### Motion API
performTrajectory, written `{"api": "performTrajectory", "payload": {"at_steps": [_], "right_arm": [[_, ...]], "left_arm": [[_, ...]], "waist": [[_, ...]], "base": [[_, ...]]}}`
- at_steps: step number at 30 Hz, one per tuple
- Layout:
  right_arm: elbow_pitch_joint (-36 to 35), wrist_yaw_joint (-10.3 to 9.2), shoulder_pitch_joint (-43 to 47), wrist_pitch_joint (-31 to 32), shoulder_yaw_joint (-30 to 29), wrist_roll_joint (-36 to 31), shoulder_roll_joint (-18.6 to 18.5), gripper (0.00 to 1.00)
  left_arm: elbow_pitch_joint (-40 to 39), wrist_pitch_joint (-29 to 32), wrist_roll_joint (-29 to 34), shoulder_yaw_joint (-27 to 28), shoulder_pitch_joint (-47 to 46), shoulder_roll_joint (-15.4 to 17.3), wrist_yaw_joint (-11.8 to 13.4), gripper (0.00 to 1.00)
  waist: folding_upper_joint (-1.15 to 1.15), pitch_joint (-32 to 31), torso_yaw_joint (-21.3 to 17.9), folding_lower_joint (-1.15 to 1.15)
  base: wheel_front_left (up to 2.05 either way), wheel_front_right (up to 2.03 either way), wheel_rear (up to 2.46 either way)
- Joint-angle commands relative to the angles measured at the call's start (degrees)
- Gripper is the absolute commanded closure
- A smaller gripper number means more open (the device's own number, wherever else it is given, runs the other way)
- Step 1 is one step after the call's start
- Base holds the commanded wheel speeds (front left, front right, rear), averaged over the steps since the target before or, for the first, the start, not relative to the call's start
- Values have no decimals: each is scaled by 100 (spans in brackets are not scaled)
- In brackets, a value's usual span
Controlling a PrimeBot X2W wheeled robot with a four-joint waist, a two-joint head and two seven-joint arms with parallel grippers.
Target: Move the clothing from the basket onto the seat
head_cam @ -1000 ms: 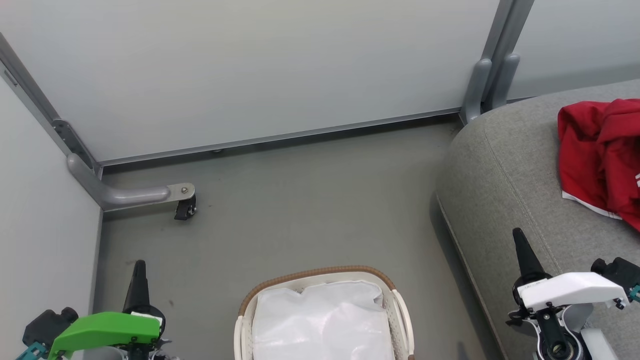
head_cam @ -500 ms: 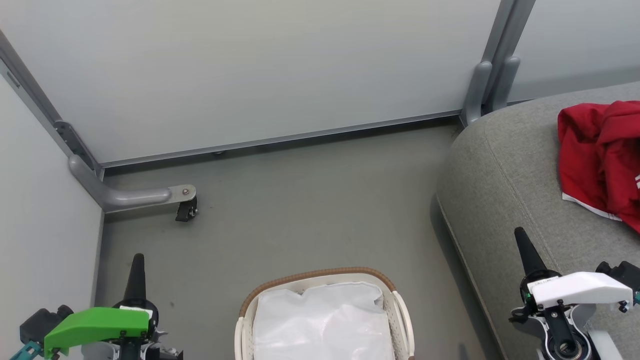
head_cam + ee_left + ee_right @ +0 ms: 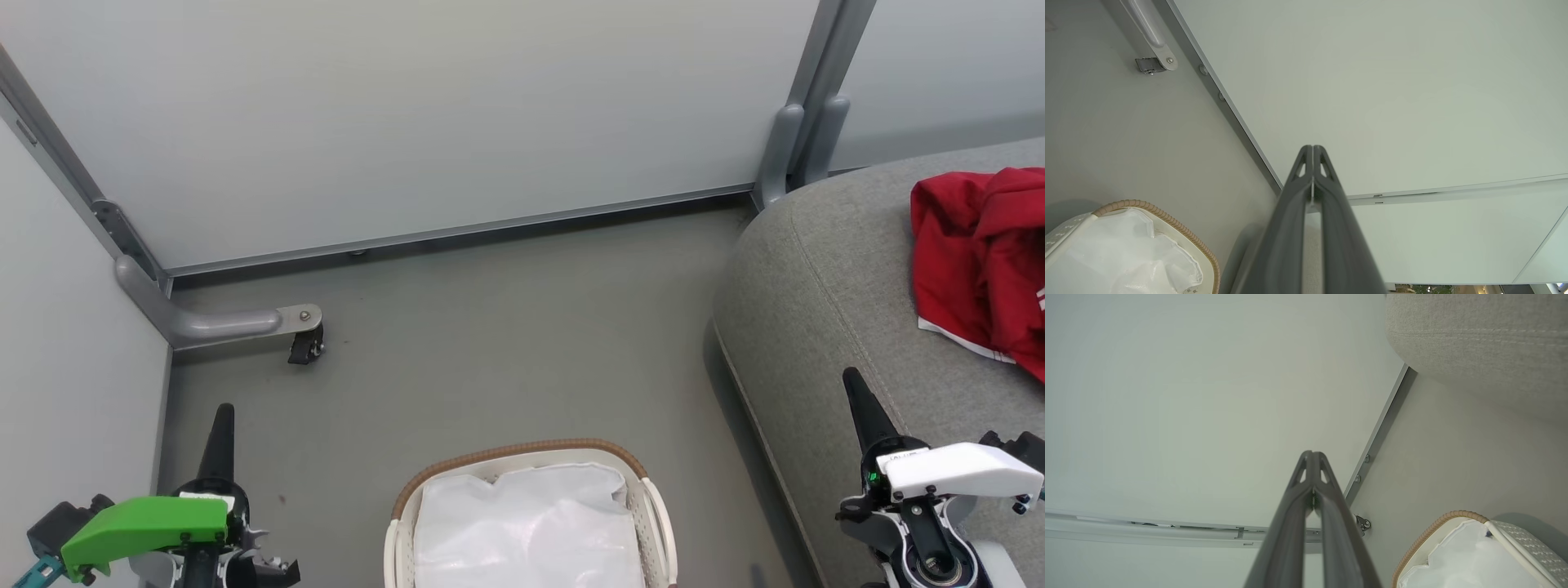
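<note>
The white basket (image 3: pixel 651 523) with its brown woven rim sits on the floor at the bottom centre of the head view; inside it I see its white lining (image 3: pixel 522 527). A crumpled red garment (image 3: pixel 980 261) with a white trim lies on the grey sofa (image 3: pixel 824 286) at the right. My left gripper (image 3: pixel 221 416) is shut and empty at the lower left, left of the basket. Shut and empty too, my right gripper (image 3: pixel 853 380) hangs over the sofa's front edge at the lower right. The wrist views show the basket rim (image 3: pixel 1167 220) (image 3: pixel 1437 526) and each gripper's tips (image 3: pixel 1312 149) (image 3: pixel 1312 454) pressed together.
Pale partition walls (image 3: pixel 408 122) close the back and the left side. A grey foot with a black caster (image 3: pixel 302 347) juts onto the floor at the left. Grey floor (image 3: pixel 506 343) lies between the basket and the back wall.
Both grippers have risen slightly. The picture itself has drifted down a little. The garment stays on the sofa.
</note>
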Motion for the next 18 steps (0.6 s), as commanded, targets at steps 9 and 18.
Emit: {"api": "performTrajectory", "payload": {"at_steps": [9,18], "right_arm": [[-87,-3,43,139,-63,505,-38,100],[-118,-3,56,235,-93,896,-40,100]], "left_arm": [[-83,136,-468,56,-150,29,-18,100],[-124,234,-836,86,-167,30,-19,100]], "waist": [[0,-24,8,0],[0,-46,15,0]], "base": [[0,0,0],[0,0,0]]}}
